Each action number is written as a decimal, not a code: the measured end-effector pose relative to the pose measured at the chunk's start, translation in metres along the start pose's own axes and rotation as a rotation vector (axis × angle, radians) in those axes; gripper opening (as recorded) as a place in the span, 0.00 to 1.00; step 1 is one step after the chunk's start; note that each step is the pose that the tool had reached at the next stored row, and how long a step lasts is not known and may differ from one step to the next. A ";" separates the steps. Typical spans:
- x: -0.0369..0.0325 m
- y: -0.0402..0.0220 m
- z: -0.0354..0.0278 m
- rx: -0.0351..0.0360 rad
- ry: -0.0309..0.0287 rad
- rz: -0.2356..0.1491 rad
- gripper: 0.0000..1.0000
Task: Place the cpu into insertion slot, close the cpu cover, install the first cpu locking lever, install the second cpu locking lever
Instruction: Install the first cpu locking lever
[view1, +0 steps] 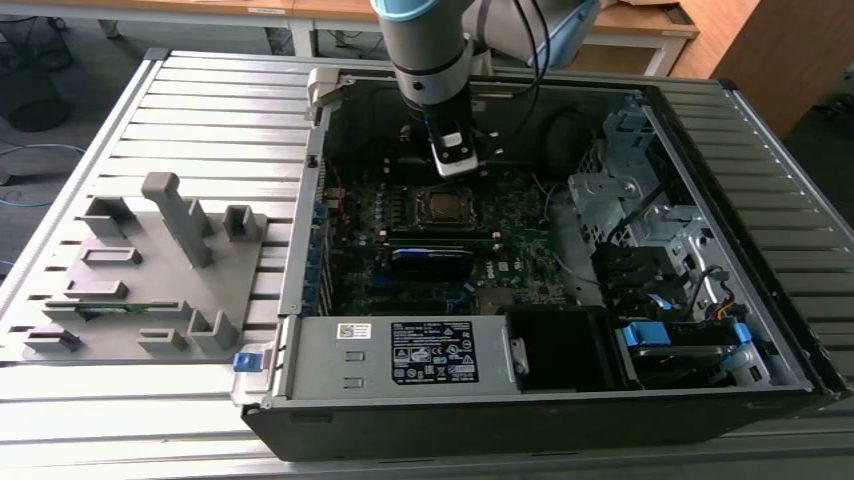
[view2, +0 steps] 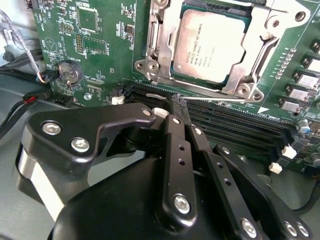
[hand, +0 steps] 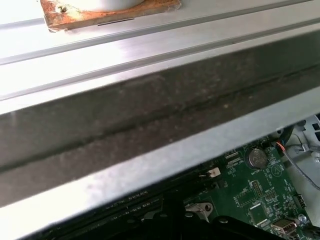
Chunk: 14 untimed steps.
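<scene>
One gripper (view2: 172, 107), its black fingers (view2: 175, 150) pressed together and holding nothing, hangs just short of the socket. Beyond it, the cpu (view2: 212, 47) lies seated in the insertion slot (view2: 160, 60), with the cpu cover (view2: 250, 80) framing it.

An open black computer case (view1: 534, 420) is lying on the slatted metal table (view1: 200, 110), a grey plastic fixture tray (view1: 147, 290) sitting just beside it toward the exterior view's left, a coin cell battery (view2: 70, 72) showing on the green motherboard (view2: 105, 30).
</scene>
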<state>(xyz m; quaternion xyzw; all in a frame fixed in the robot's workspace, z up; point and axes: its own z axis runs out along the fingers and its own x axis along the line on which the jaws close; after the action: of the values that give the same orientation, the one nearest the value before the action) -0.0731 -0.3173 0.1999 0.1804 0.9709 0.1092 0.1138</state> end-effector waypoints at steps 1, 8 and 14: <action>0.0007 -0.0004 0.0003 -0.0013 -0.0032 -0.001 0.11; 0.0017 -0.0009 0.0014 -0.0037 -0.0080 -0.002 0.11; 0.0028 -0.0019 0.0064 -0.0046 -0.0109 -0.002 0.11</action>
<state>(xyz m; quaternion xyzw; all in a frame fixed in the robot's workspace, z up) -0.0746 -0.3169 0.1929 0.1797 0.9702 0.1103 0.1197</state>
